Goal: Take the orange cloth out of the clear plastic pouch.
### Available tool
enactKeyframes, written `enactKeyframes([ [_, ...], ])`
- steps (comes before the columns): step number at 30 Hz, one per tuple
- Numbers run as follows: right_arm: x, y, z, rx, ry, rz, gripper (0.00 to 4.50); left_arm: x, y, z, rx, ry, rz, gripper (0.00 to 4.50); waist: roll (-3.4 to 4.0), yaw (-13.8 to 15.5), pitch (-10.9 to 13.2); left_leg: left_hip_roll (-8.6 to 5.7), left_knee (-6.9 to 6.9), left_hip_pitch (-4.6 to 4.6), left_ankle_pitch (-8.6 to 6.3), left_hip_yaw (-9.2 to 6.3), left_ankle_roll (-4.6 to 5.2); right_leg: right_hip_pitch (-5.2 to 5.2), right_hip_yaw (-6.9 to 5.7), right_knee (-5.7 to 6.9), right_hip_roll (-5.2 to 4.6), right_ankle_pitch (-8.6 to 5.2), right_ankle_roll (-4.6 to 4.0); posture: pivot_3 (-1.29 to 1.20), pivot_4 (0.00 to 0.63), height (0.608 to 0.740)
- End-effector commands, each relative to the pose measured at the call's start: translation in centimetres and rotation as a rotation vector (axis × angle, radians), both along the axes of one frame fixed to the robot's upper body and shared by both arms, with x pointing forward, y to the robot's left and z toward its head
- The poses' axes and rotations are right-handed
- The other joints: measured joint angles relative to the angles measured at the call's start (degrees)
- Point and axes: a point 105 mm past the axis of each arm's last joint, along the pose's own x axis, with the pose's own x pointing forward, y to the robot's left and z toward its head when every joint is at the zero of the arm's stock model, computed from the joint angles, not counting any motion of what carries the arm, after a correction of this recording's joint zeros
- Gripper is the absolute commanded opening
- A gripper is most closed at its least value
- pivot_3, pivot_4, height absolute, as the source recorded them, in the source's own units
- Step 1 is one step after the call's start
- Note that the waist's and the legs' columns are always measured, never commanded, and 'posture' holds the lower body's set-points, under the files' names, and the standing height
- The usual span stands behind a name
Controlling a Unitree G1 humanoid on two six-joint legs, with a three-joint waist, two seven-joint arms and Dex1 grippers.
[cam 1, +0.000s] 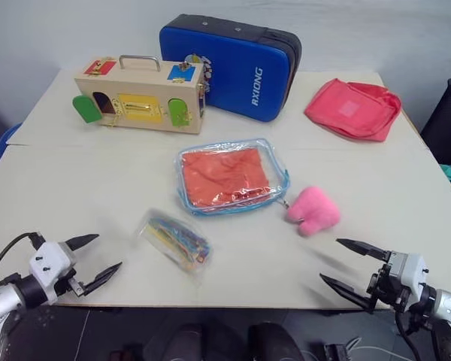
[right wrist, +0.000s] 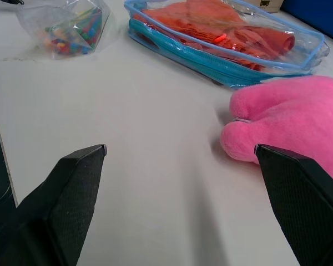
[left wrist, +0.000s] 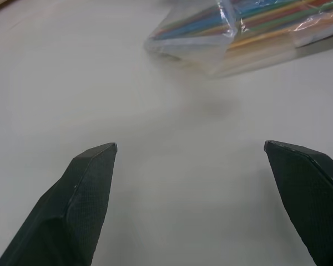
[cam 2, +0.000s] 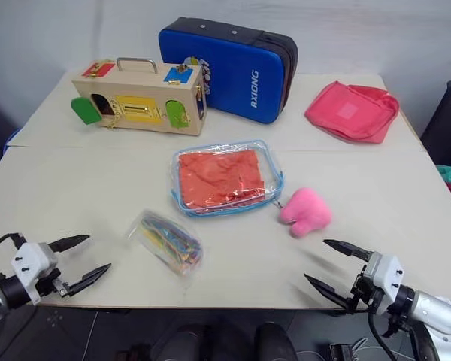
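You had the orange cloth [cam 1: 224, 177] lying flat inside the clear plastic pouch [cam 1: 276, 167] mid-table, so nothing was extracted yet. Your left tool [cam 1: 95, 259] and right tool [cam 1: 347, 268] hovered at the near edge, spread wide and empty, probably staged for reaching in.

I'm in a lab or test room, not a home. Plain pale bench [cam 1: 75, 195] made of two tabletops pushed together, against a bare grey wall [cam 1: 376, 30]. The bench carries practice props: wooden latch box [cam 1: 139, 94] with coloured doors and locks, blue hard case [cam 1: 233, 64], pink fabric bag [cam 1: 353, 107]. Dark office chair [cam 1: 447, 120] at the right edge.
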Motion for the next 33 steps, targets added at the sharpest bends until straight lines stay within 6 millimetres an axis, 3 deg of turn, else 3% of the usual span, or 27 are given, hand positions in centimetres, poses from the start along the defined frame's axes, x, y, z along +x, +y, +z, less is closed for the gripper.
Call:
enactKeyframes([
  [1,-0.1,0.3,0.5,0.01,-0.028,0.012,4.5,0.0,-0.5,0.9,-0.006,-0.015,-0.026,4.48,0.0,-0.01,0.0,0.0,0.0,0.0,0.01,0.0,-0.02,0.0,0.0,0.0,0.0,0.0,0.0,0.0,0.15,0.74],
  [10,-0.4,2.4,1.2,0.041,-0.048,0.081,4.5,-0.6,-1.1,1.5,-0.117,0.073,-0.109,4.48,0.0,-0.07,0.0,0.01,-0.02,0.01,0.12,-0.01,-0.22,-0.02,0.0,0.03,0.02,0.0,0.0,0.0,0.15,0.74],
  [17,-0.8,5.7,5.7,0.241,-0.191,0.188,4.5,-0.7,-2.8,2.1,-0.018,0.112,-0.289,4.48,0.02,-0.06,0.01,0.01,-0.02,0.0,0.14,-0.04,-0.25,-0.02,-0.01,0.03,0.02,0.0,0.0,0.0,0.15,0.74],
  [22,-0.7,6.8,6.5,0.236,-0.207,0.226,4.5,1.9,-5.6,3.1,0.086,0.064,-0.441,4.48,0.03,0.36,0.02,-0.03,0.03,-0.03,0.14,-0.08,-0.25,0.0,-0.04,0.01,-0.01,0.0,-0.01,0.0,0.15,0.74],
  [25,-0.8,6.9,6.2,0.226,-0.173,0.235,4.5,3.4,-8.0,2.4,0.166,0.055,-0.576,4.48,0.04,0.31,0.02,-0.04,0.0,-0.06,0.16,-0.08,-0.27,-0.01,-0.06,0.01,0.01,0.0,0.0,0.0,0.15,0.74],
  [30,-0.9,6.7,5.8,0.219,-0.146,0.221,4.5,6.5,-9.8,0.9,0.248,0.088,-0.652,4.48,0.04,-0.17,0.02,-0.04,0.05,-0.07,0.22,0.04,-0.33,-0.11,-0.03,0.39,0.14,0.01,0.02,0.0,0.15,0.74],
  [33,-0.9,6.4,5.7,0.21,-0.146,0.205,4.5,7.5,-10.7,-0.2,0.284,0.154,-0.703,3.9,0.03,0.04,0.03,-0.03,0.17,-0.08,0.23,0.03,-0.32,-0.16,-0.04,0.62,0.17,0.0,0.03,0.0,0.15,0.74],
])
